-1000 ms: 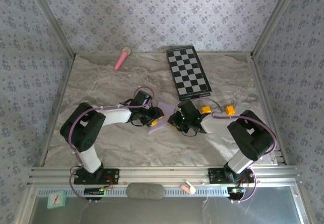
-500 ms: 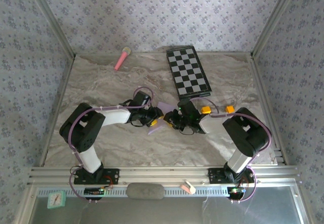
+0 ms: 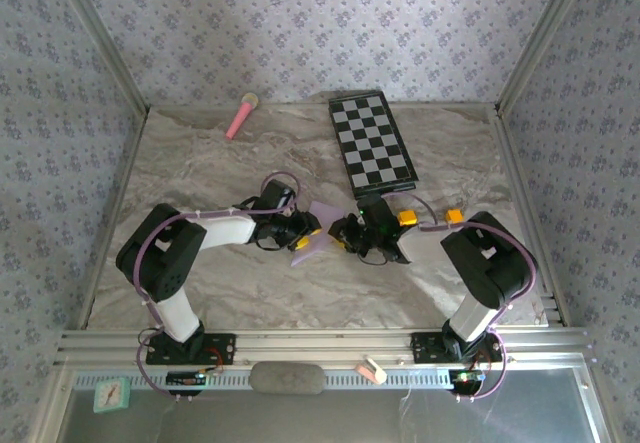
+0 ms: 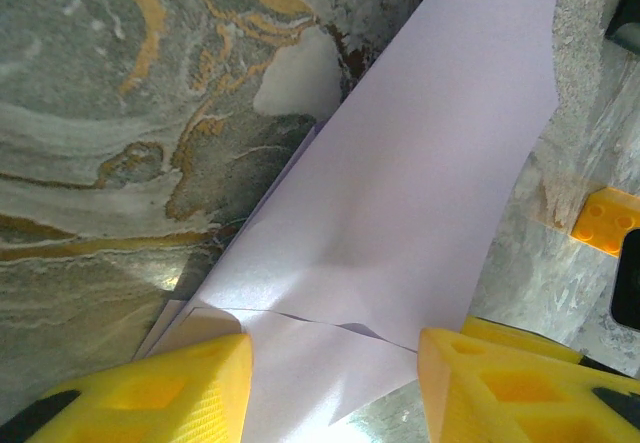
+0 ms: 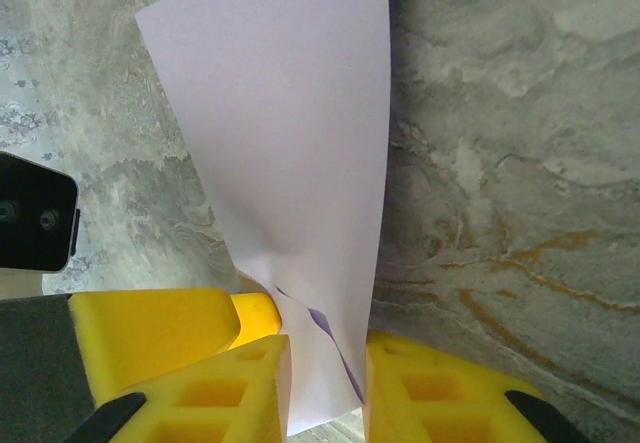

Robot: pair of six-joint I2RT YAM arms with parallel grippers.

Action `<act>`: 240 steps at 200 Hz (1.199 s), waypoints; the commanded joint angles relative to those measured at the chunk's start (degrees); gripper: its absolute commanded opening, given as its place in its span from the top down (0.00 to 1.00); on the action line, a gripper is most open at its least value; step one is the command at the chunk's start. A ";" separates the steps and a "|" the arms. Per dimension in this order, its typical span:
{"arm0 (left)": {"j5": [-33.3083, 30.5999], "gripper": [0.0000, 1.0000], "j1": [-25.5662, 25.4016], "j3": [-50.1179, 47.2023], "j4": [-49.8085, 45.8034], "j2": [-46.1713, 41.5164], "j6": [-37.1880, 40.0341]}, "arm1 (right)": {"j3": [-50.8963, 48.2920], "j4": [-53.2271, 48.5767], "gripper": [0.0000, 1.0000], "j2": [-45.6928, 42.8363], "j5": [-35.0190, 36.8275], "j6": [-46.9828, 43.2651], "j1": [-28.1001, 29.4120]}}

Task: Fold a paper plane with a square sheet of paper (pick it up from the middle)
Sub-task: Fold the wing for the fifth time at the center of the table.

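My left pincer [image 3: 306, 231] and right pincer [image 3: 346, 235] meet over the lilac sheet of paper [image 3: 322, 213], which sits on the marbled desk [image 3: 200, 163] just on the near side of the checkered board [image 3: 373, 144]. My left pincer [image 4: 335, 348] stands fairly wide, and the creased sheet [image 4: 420, 183] runs loose between its yellow fingers [image 4: 180, 383]. My right pincer [image 5: 325, 363] is narrow, closing on the sheet's [image 5: 290, 143] folded end, and the sheet lies on the desk.
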 commanded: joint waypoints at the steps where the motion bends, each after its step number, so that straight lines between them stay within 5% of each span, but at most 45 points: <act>1: -1.30 0.51 0.79 -1.77 -5.08 0.58 0.59 | 1.45 -0.49 0.76 1.98 -1.86 -0.87 -0.29; 98: -0.49 0.45 0.99 0.59 -6.28 -5.35 5.80 | 1.14 -1.68 0.97 -0.32 -0.47 -1.97 -0.19; 176: -17.18 0.37 -6.10 -0.29 -12.85 -18.51 31.44 | 1.74 -11.67 1.00 -11.46 5.72 -2.52 -0.79; 240: -27.74 0.37 -16.54 -6.89 0.46 -18.89 49.02 | 2.04 -13.29 1.00 -12.97 4.71 2.04 -1.75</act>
